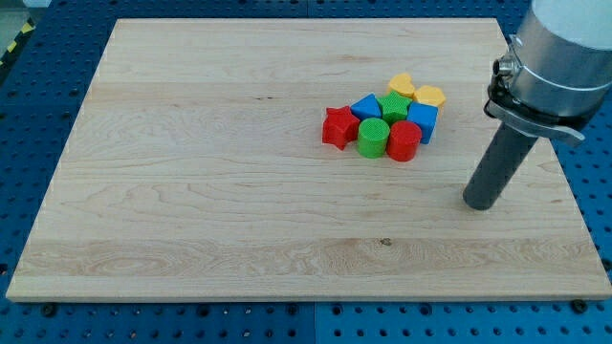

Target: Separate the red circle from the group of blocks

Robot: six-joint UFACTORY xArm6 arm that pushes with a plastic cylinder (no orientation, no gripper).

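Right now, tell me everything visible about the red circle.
The red circle is a short, upright cylinder of matte red, plastic-looking material with faint ridges. It stands on the wooden board at the cluster's lower right edge, toward the view's bottom. The green circle touches its left side, and the blue block sits against its upper right. Its lower and right sides are free. My tip rests apart from it, toward the view's lower right.

The board (239, 162) is pale, matt, grained wood; the red circle (404, 140) looks like ridged plastic; my tip (480, 203) is smooth, dark, matt.
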